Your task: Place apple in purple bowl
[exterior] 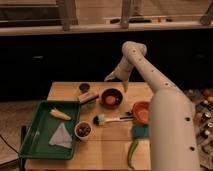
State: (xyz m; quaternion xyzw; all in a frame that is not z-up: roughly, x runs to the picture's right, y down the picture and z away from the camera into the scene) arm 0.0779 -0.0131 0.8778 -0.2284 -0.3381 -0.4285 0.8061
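Note:
The apple (pixel 110 100), small and orange-red, lies inside the dark purple bowl (pixel 111 93), which stands at the back middle of the wooden table. My gripper (pixel 115 80) hangs just above and behind the bowl, at the end of the white arm that reaches up from the lower right. Its fingers are spread apart and hold nothing. It is clear of the apple and the bowl.
A green tray (pixel 35 140) at the left holds a yellow corn piece (pixel 60 115) and a white cloth (pixel 61 136). A white-rimmed bowl (pixel 83 130), a brush (pixel 111 119), an orange bowl (pixel 141 111) and a green pepper (pixel 132 153) lie in front. My arm covers the table's right side.

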